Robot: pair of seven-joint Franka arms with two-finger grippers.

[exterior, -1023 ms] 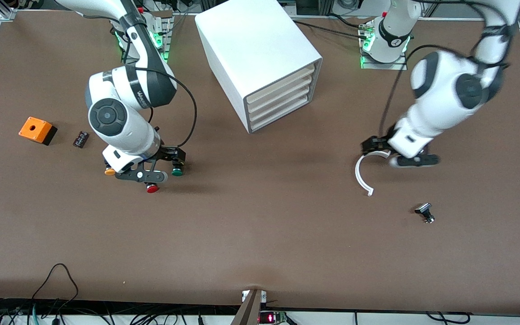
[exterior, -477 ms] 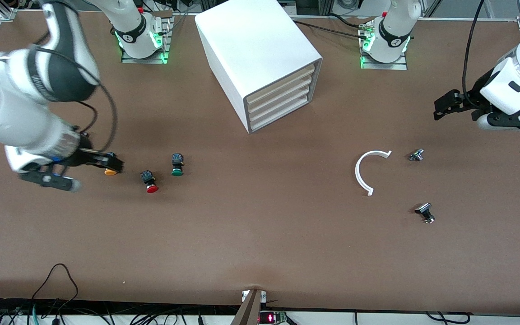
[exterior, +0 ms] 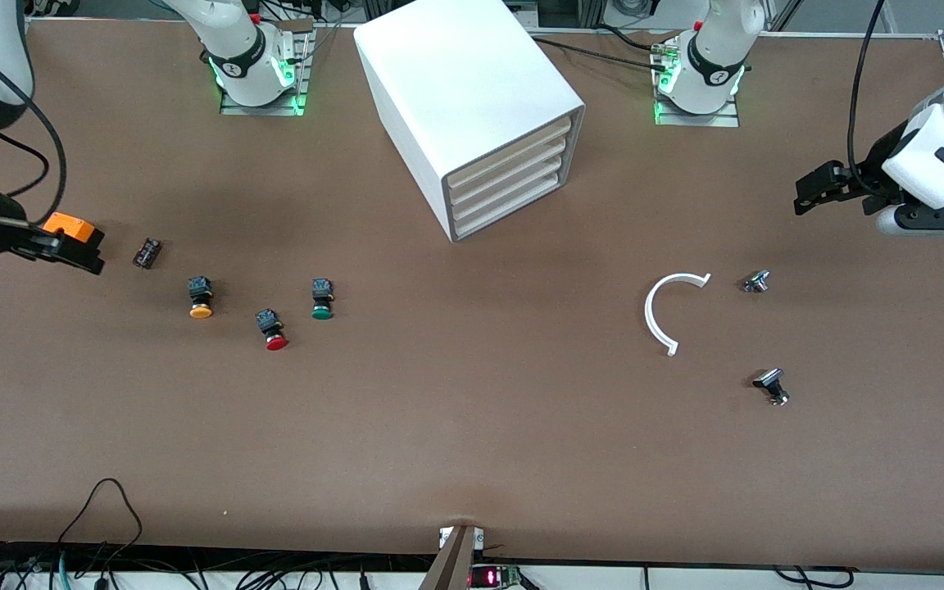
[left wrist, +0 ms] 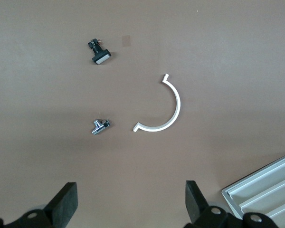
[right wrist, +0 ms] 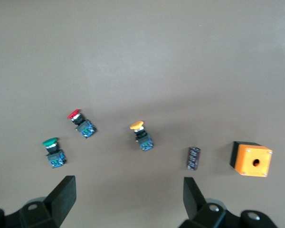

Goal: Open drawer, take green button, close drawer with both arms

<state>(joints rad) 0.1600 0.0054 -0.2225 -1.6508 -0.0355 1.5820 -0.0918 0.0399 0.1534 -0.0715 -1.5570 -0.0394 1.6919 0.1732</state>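
The white cabinet (exterior: 456, 82) stands at the table's middle, near the bases. All four drawers are shut, and the bottom drawer (exterior: 506, 212) shows its cream front. The green-capped button (exterior: 322, 301) lies on the table, nearer the front camera than the cabinet, toward the right arm's end. It also shows in the right wrist view (right wrist: 52, 151). My right gripper (exterior: 21, 270) is open and empty above the table's edge at its own end, beside an orange box (exterior: 70, 227); in its wrist view (right wrist: 128, 199) the jaws stand wide apart. My left gripper (exterior: 865, 215) is open and empty high over its end of the table; in its wrist view (left wrist: 130, 202) nothing sits between the jaws.
A red-capped button (exterior: 273, 329) and a yellow-orange-capped button (exterior: 201, 298) lie beside the green one. A small black part (exterior: 147, 252) lies by the orange box. A white arc (exterior: 667, 309) and two small metal parts (exterior: 756, 281) (exterior: 771, 385) lie toward the left arm's end.
Both arms have swung outward and up. The right gripper left the buttons for its table edge. The left gripper left the white arc for its end. The buttons and cabinet stayed put.
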